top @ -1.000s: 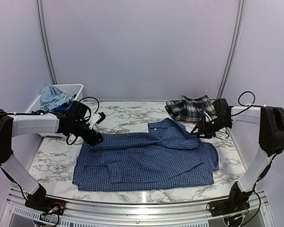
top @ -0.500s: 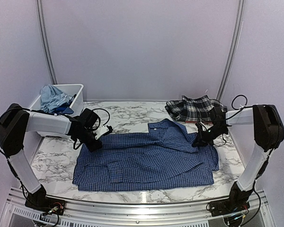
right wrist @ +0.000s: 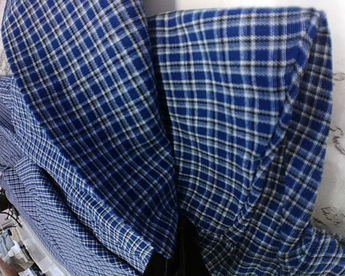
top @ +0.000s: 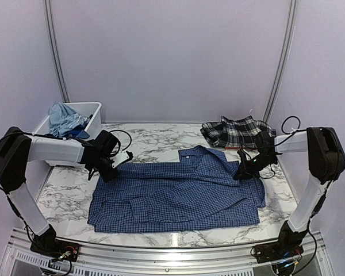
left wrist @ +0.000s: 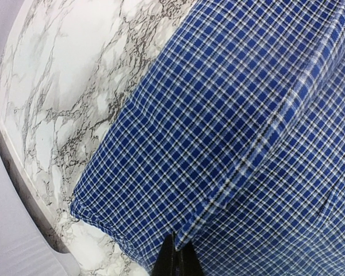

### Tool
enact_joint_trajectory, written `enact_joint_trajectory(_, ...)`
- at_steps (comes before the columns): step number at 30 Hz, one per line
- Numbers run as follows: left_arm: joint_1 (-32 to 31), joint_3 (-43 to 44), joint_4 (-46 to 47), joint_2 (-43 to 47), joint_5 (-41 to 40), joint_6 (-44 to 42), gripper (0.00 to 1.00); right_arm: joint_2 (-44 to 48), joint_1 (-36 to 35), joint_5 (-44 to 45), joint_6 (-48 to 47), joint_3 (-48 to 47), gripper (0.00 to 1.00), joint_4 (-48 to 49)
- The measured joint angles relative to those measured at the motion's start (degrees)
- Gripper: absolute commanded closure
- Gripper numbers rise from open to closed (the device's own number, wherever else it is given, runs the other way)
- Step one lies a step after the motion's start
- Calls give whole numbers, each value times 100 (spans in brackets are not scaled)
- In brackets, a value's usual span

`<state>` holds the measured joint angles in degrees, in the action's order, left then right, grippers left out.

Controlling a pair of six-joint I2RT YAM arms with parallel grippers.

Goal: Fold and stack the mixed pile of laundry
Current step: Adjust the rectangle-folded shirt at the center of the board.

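Observation:
The navy small-check button shirt lies spread flat across the marble table, collar toward the right. My left gripper is at its far left corner, shut on a folded seam of the shirt; the dark fingertips pinch the cloth. My right gripper is at the far right shoulder, shut on bunched shirt fabric that drapes over its fingers. A black-and-white plaid piece lies crumpled at the back right. A light blue T-shirt sits in the bin.
The white plastic bin stands at the back left, just behind my left arm. Bare marble table shows behind the shirt and along the left side. Curtain walls enclose the table.
Both grippers have closed on the shirt's far corners. The left gripper shifted slightly left along the edge, and the right one came down onto the shoulder fabric.

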<state>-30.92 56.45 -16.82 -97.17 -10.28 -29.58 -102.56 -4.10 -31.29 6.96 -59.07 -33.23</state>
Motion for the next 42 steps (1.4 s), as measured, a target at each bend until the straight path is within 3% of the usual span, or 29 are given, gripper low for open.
enact_joint_trajectory(3,7,0,-17,4,-79,7,66,52,2,-118,-96,0,67,-90)
enact_joint_trajectory(6,61,0,-105,98,-92,74,50,308,17,-149,-127,-4,63,-197)
enact_joint_trajectory(9,98,-2,-184,461,11,308,43,791,20,-142,-125,-140,62,-391)
enact_joint_trajectory(17,31,2,-197,1602,1161,907,42,1744,20,-127,-142,-4,66,-754)
enact_joint_trajectory(26,-542,-378,-407,1609,1897,1117,42,2046,-76,133,81,1281,66,-1058)
enact_joint_trajectory(42,-1040,-520,-621,1027,2079,1150,42,1506,-560,420,28,1305,73,-857)
